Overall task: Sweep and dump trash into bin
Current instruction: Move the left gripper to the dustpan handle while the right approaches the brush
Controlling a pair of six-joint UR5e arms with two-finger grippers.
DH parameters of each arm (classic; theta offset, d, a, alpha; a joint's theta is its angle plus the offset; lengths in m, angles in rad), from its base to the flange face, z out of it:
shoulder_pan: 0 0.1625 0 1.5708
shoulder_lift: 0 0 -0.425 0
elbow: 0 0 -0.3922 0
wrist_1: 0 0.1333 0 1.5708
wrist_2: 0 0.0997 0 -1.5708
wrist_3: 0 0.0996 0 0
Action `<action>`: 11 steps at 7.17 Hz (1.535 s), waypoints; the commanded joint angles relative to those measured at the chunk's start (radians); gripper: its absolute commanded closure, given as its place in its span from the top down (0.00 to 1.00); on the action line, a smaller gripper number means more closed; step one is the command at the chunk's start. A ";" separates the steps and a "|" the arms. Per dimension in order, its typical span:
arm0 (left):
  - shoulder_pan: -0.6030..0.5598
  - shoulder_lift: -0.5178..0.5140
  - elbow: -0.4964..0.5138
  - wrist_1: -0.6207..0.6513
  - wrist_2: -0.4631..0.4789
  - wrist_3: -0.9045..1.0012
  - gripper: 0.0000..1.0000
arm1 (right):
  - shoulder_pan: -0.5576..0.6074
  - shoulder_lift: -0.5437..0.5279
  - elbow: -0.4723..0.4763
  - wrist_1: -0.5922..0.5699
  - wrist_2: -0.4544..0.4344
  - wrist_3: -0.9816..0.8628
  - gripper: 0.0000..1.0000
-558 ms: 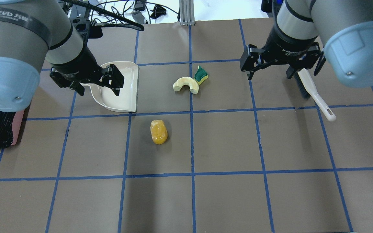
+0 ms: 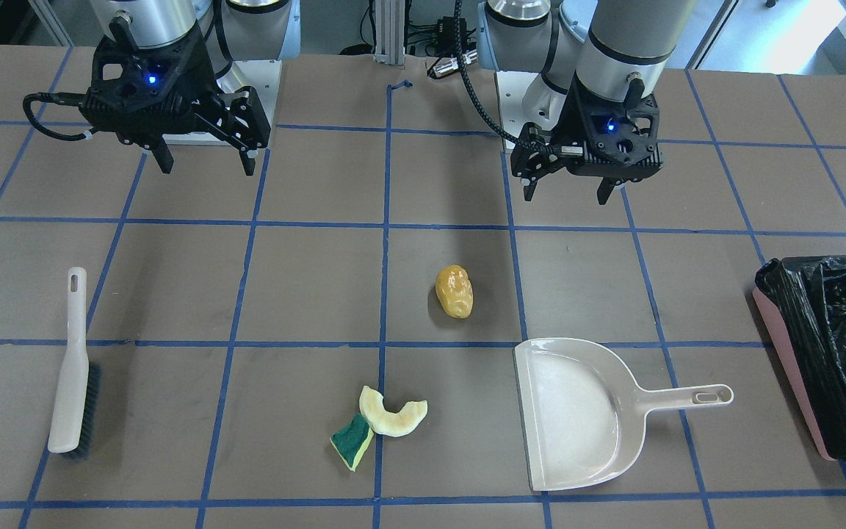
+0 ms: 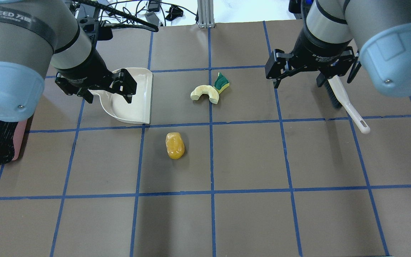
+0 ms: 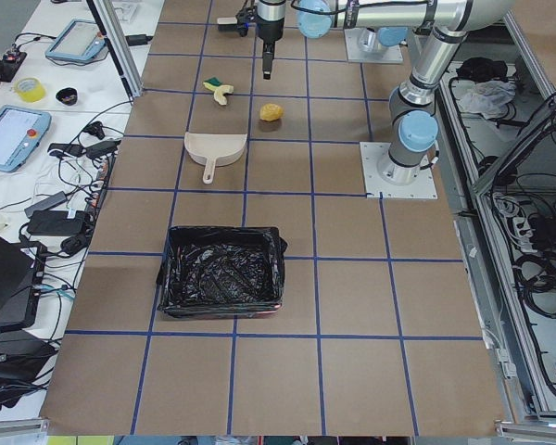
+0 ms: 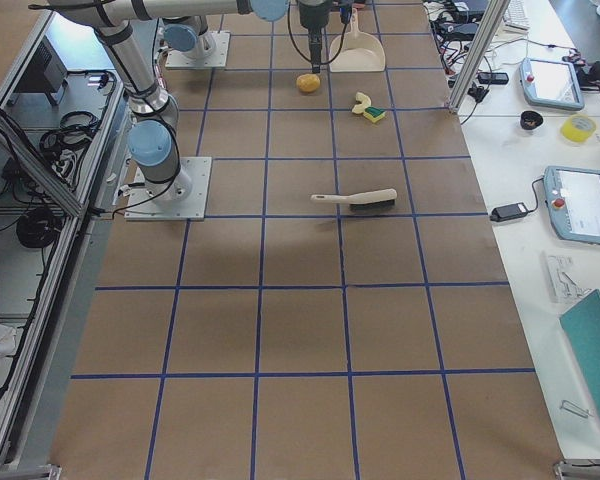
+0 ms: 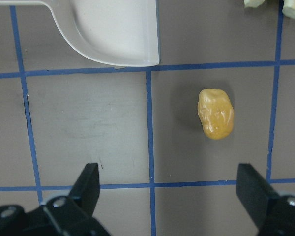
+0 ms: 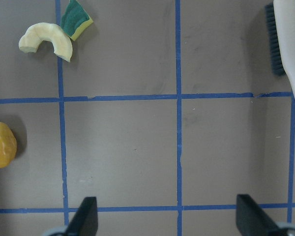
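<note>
Trash (image 3: pixel 174 145) loose on the bench (image 3: pixel 248 160), left jaws and right jaws apart, empty.
The potato lump (image 6: pixel 216 113) lies ahead of the left jaws; slice (image 3: pixel 205 94) and sponge (image 3: pixel 221 82) touch, farther ahead between both; the bin (image 2: pixel 845 353) stands well outside the left jaws.

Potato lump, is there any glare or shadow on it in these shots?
Left wrist view: the potato lump shows glossy highlights and a soft shadow to its left. Front-facing view: similar sheen, faint shadow at its base. Side views: too small to judge.
</note>
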 commanded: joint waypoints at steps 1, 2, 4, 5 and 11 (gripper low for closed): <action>0.017 -0.005 0.005 0.080 -0.010 -0.067 1.00 | -0.005 0.005 -0.001 -0.004 0.000 -0.008 1.00; 0.029 -0.005 0.005 0.079 -0.010 -0.137 1.00 | 0.000 -0.001 0.000 -0.001 0.000 -0.005 1.00; 0.125 -0.008 -0.003 0.062 -0.025 -0.299 1.00 | -0.001 0.006 0.004 0.001 0.000 -0.008 1.00; 0.176 -0.017 -0.009 0.059 -0.049 -0.343 1.00 | -0.006 0.005 0.004 0.001 -0.006 -0.031 1.00; 0.362 -0.054 -0.014 -0.091 -0.039 -0.305 1.00 | -0.012 0.002 0.004 0.121 -0.015 -0.057 1.00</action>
